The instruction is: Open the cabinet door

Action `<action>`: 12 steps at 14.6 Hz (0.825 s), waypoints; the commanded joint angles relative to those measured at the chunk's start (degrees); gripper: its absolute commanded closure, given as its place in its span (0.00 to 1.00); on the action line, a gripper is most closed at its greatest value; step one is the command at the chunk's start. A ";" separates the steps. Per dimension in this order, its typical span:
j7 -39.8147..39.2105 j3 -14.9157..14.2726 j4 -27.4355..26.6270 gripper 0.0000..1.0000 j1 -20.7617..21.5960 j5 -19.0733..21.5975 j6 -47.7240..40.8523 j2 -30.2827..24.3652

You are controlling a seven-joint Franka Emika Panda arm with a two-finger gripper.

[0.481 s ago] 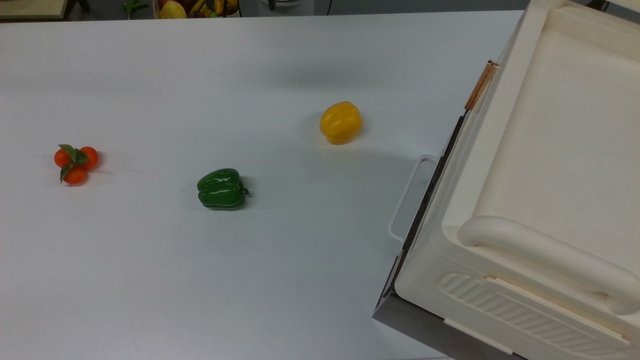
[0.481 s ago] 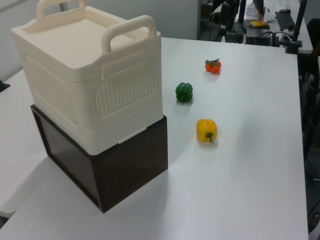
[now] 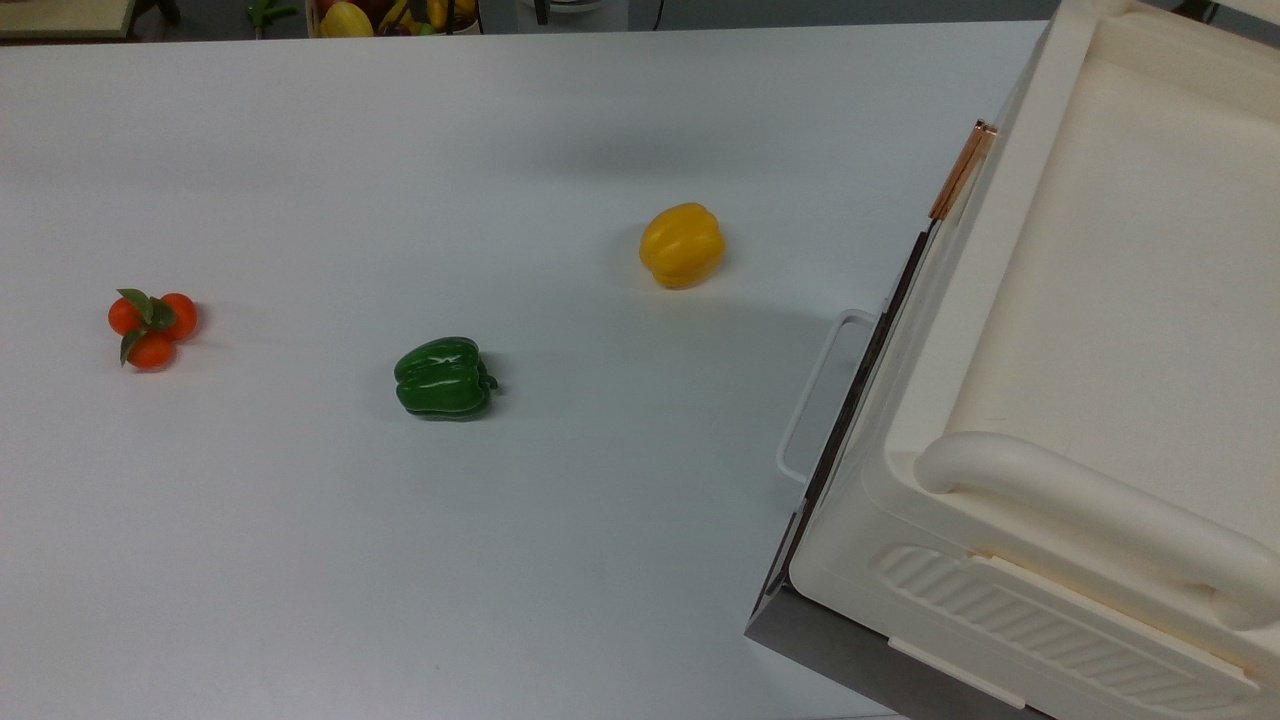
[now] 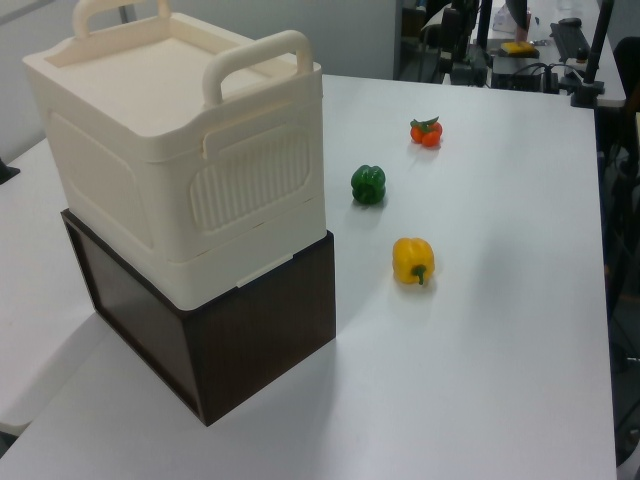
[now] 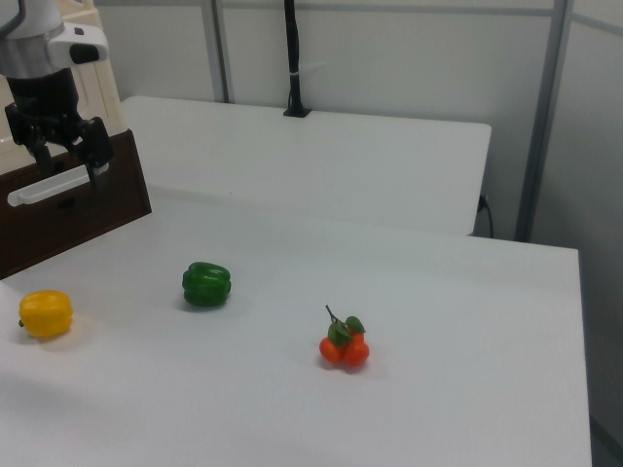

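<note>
The cabinet [image 3: 1100, 300] is a dark brown box, with a big cream-white box with thick top handles standing on it, at the top view's right. The cabinet door is on the face toward the peppers and is seen edge-on in the top view, where its white loop handle shows. The door lies flush with the cabinet. In the right view my gripper [image 5: 70, 161] hangs at the upper left, in front of the cabinet [image 5: 97, 92] and just above the white loop handle [image 5: 49, 185] on its door. Its fingers are open and hold nothing.
On the white table [image 3: 400, 550] lie a yellow pepper [image 3: 681, 244], a green pepper [image 3: 443, 377] and a bunch of small oranges [image 3: 152, 327]. The yellow pepper is nearest the cabinet. The white loop handle [image 3: 815, 400] sticks out from the cabinet door.
</note>
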 commanded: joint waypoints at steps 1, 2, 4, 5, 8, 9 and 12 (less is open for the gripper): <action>-0.48 -0.03 -0.46 0.00 0.29 -0.26 0.20 -1.12; -0.66 -0.03 -0.45 0.00 0.29 -0.26 0.29 -1.30; -1.10 0.15 -0.45 0.00 0.29 -0.18 0.46 -1.39; -3.10 0.23 -0.37 0.00 0.29 0.00 0.55 -1.13; -14.24 2.69 -0.28 0.00 0.20 0.61 2.74 -0.86; -20.38 3.74 -0.28 0.00 0.02 0.96 3.19 -0.69; -29.54 6.47 0.86 0.00 -1.47 4.12 5.20 -0.34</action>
